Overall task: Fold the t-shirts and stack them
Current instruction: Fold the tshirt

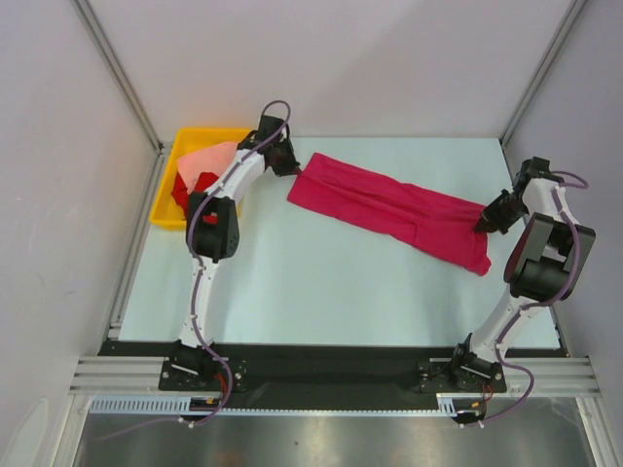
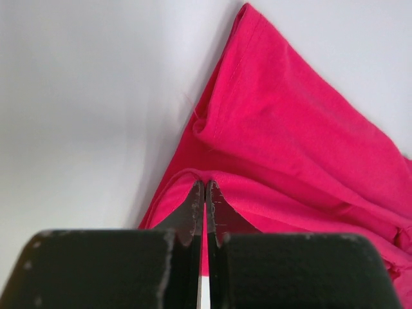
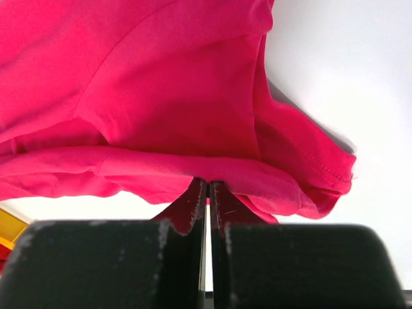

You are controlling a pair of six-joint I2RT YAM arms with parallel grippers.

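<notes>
Left gripper (image 2: 205,192) and right gripper (image 3: 207,188) each pinch an end of the crimson shirt (image 1: 389,206), laid out from the table's (image 1: 311,292) far edge toward its right edge, so the fold probably needs both ends moved together.

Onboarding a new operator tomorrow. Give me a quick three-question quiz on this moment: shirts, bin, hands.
1. True or false: the magenta-crimson cloth t-shirt lies inside the yellow plastic rectangular bin.
2. Which is shut on that shirt? A) the left hand only B) the right hand only C) both, one at each end.
3. Name the two t-shirts lying in the bin.

Key
1. False: it is stretched across the table, outside the bin.
2. C.
3. The pale salmon-pink t-shirt and the bright red t-shirt.
</notes>
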